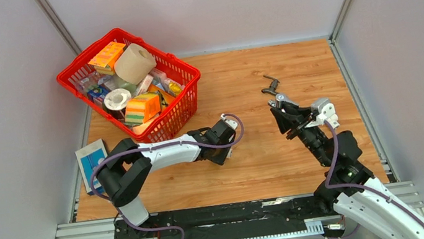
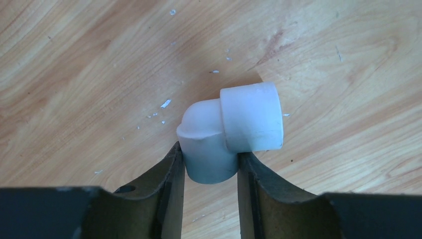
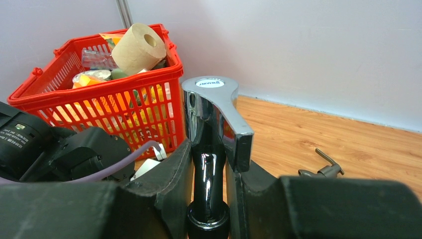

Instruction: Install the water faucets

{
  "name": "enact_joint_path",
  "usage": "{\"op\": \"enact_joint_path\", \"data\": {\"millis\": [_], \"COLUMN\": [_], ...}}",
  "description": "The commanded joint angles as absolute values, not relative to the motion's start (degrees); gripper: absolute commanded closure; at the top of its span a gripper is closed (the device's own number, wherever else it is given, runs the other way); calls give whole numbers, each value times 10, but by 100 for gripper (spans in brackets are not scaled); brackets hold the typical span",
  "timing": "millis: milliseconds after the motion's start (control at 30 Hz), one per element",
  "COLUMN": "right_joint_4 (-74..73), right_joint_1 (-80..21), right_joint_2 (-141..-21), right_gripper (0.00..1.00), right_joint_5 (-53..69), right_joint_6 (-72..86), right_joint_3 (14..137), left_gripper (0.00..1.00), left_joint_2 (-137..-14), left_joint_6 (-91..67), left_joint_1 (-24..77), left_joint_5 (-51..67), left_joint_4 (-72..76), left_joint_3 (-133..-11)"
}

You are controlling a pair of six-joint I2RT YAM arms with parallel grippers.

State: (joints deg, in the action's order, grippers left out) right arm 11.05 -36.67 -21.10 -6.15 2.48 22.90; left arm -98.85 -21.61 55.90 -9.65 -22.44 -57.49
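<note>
red basket (image 1: 178, 108) back left | paper roll (image 1: 134, 63) inside | blue booklet (image 1: 92, 163) left edge

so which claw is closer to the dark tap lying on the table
Right. The right claw, gripping the shiny tap, sits just on the near side of the dark tap. The left claw, shut on a white elbow fitting, is farther off to its left.

Red basket (image 1: 165, 118), white fitting (image 2: 234, 129), silver faucet (image 3: 214, 119) (mirror-bright)

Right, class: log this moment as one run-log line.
left jaws: shut on white elbow fitting | right jaws: shut on silver faucet | dark grey faucet: lying on table | install: not yet done
</note>
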Motion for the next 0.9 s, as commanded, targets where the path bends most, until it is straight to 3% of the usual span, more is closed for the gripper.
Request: {"op": "enact_joint_path", "data": {"millis": [0, 100, 333, 533, 667, 867], "right_joint_4": [144, 145, 161, 156, 149, 148], "right_joint_1": [-366, -366, -366, -367, -366, -371], "right_joint_2": [-203, -202, -268, -282, -322, -388], "right_gripper": [100, 100, 99, 100, 100, 100], "right_joint_5": [-60, -48, 65, 148, 214, 311], "right_joint_6": [27, 26, 8, -80, -140, -208], "right_joint_3": [231, 236, 269, 308, 358, 400], "left_gripper": [92, 100, 100, 100, 100, 100], "left_joint_2": [-996, -967, -851, -785, -778, -780], "left_joint_6": [-207, -205, -180, -169, -125, -62], "left_joint_1": [561, 561, 546, 474, 454, 425], "left_joint_5": [-81, -77, -29, 118, 106, 80], "left_joint_4": [-220, -216, -246, -316, -401, -467], "left_joint_3": [-576, -570, -597, -676, -786, -845]}}
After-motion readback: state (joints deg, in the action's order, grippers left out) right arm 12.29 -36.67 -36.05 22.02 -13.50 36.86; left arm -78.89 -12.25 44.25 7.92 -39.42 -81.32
